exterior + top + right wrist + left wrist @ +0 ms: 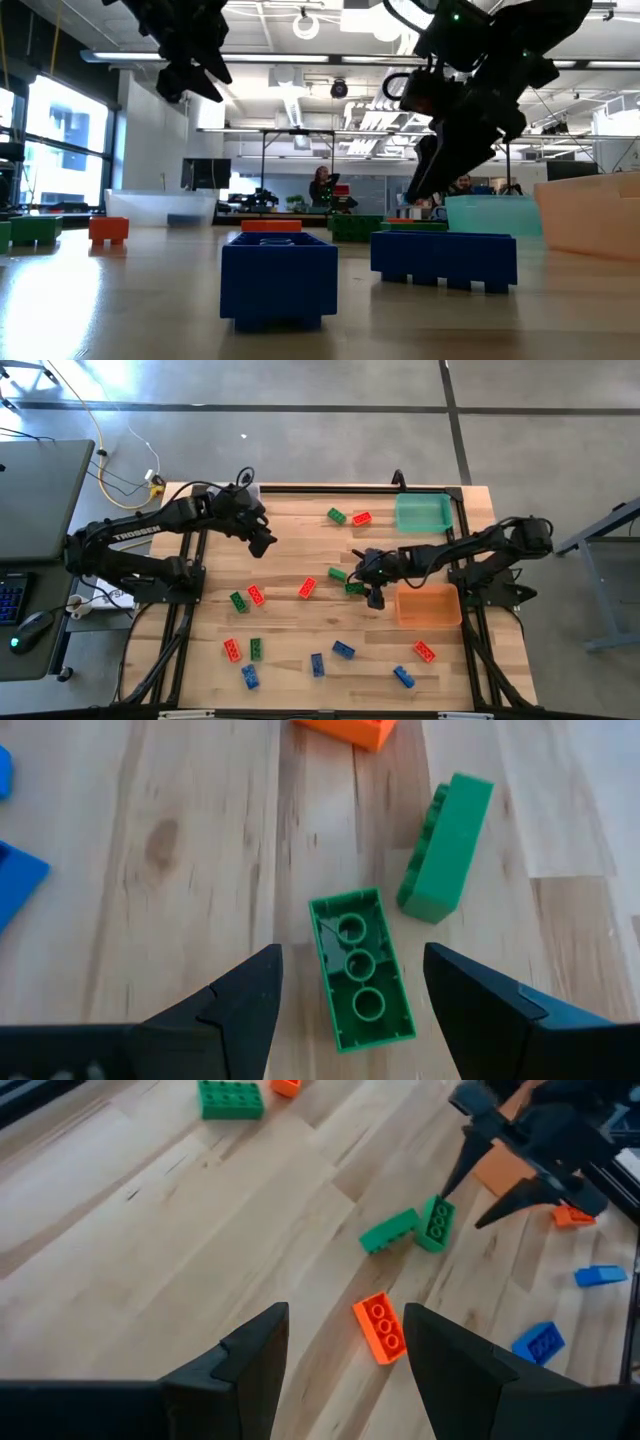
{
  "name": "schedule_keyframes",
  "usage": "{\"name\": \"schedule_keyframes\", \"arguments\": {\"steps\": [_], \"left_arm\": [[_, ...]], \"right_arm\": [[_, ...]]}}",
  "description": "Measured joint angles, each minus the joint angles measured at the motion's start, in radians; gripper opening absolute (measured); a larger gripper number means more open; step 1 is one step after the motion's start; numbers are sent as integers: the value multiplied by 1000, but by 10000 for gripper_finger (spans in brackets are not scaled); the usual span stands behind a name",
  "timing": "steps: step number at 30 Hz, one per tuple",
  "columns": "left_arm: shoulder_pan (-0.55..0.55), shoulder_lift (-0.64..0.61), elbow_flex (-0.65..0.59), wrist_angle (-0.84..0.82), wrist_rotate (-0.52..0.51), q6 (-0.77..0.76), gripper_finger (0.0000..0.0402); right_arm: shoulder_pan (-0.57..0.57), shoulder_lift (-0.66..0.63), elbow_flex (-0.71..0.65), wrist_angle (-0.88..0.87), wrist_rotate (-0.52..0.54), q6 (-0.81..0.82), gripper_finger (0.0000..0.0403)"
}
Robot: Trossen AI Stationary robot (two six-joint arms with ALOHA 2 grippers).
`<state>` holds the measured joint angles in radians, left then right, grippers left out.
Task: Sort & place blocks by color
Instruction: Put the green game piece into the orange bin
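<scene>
Right pincer (350, 990), fingers apart, above an upturned green block (361, 970) just beside the orange bin (430, 605); risk: a second green block (446, 848) near it gets nudged on closing.

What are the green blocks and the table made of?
The green blocks look like hard, smooth plastic: one lies underside up, showing hollow moulded tubes, and its edges are crisp. The table seems to be wood with a light finish, going by the planks, grain lines and a dark knot. The right pincer hangs open above that block.
</scene>
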<state>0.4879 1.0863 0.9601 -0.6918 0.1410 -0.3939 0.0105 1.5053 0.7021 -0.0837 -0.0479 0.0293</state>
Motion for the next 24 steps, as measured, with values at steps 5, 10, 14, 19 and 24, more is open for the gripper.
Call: {"name": "schedule_keyframes", "arguments": {"steps": [5, 10, 14, 19, 24], "left_arm": [[-14, 0, 0, 0, -11, -14, 186], [-20, 0, 0, 0, -18, -23, 186], [-20, 0, 0, 0, -18, -26, 186], [-20, 0, 0, 0, -18, -26, 186], [-20, 0, 0, 0, -18, -26, 186]], "right_arm": [[0, 37, 0, 5, 19, -12, 231], [0, 84, 0, 21, 19, -12, 231], [0, 123, 0, 46, 19, -12, 231], [3, 150, 0, 49, 19, -8, 231], [3, 152, 0, 49, 16, 23, 205]]}}
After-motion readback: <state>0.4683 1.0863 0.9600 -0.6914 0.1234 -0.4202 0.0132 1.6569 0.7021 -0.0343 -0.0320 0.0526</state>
